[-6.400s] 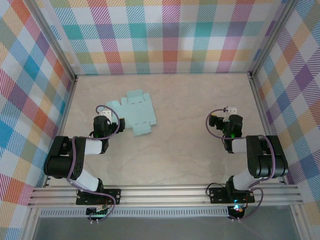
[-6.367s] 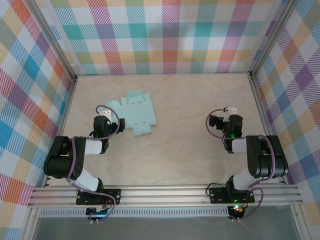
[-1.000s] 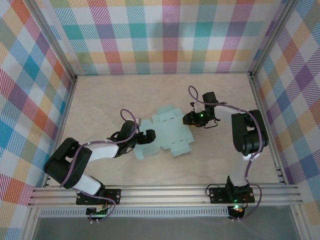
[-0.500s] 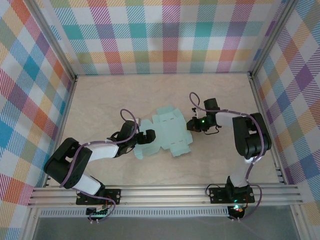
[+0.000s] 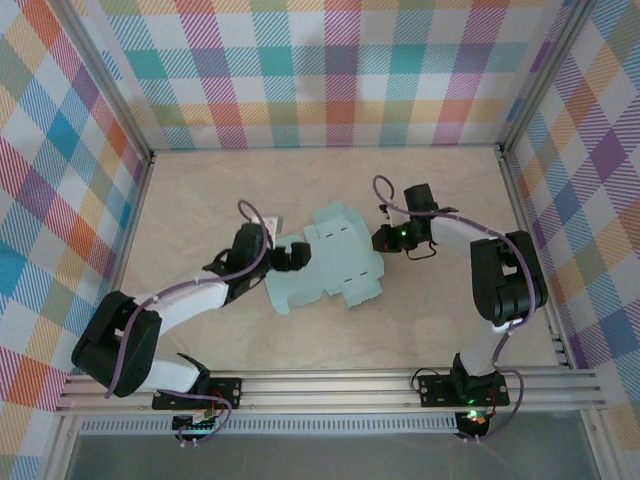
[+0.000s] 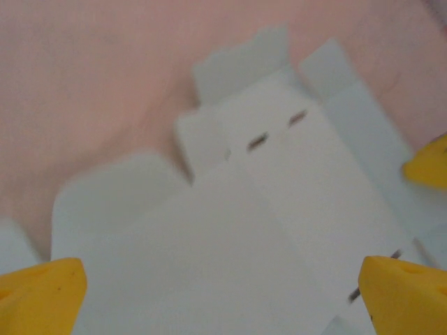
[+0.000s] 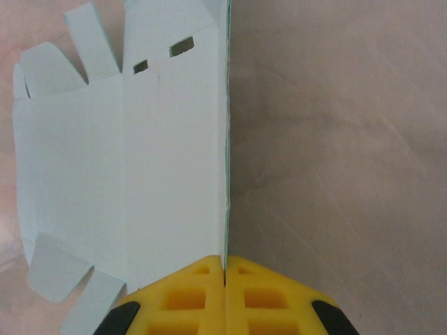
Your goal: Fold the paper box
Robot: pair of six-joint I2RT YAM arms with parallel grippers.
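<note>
The paper box is a flat pale mint die-cut sheet with flaps, lying mid-table. My right gripper is shut on its right edge. In the right wrist view the yellow fingertips pinch the thin edge of the paper box at the gripper, and the panel faces the camera. My left gripper hovers over the sheet's left end, open. In the left wrist view its yellow fingertips stand wide apart on either side of the gripper, with the blurred paper box below them.
The pale marble-look tabletop is fenced by plaid walls and metal rails along the near edge. The right gripper's yellow tip pokes in at the right edge of the left wrist view.
The right gripper has closed on the sheet's right edge. The left arm has swung farther from its base, and the sheet has shifted slightly with its right side lifted.
</note>
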